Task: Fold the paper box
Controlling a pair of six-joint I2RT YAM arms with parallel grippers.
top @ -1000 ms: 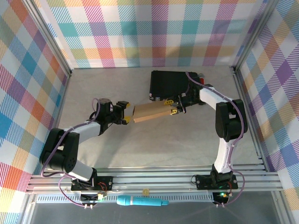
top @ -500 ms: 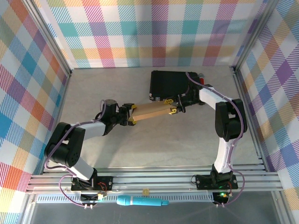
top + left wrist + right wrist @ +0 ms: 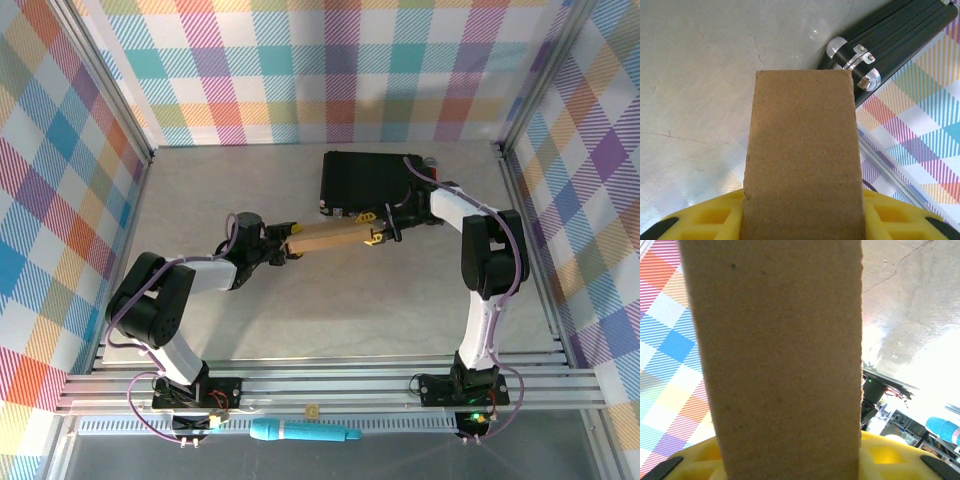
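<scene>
So the left gripper (image 3: 283, 249) has slid in and pinched down on its end of the paper box (image 3: 335, 236). A second ago its jaws were wider and sat just short of the cardboard. In the left wrist view, the card now sits snug between the yellow fingers (image 3: 700, 220).

The right gripper (image 3: 379, 229) hasn't budged and is clamped on the opposite end. The box also looks like a thinner strip from above than it did, so it's been rolled more onto its edge.

My read: both ends are held now, so the right gripper can let go and leave the box to the left.

The box hangs between the two grippers. Its long axis runs straight from one set of fingers to the other, and the far end points at the black case (image 3: 362, 178) just behind the right gripper.
</scene>
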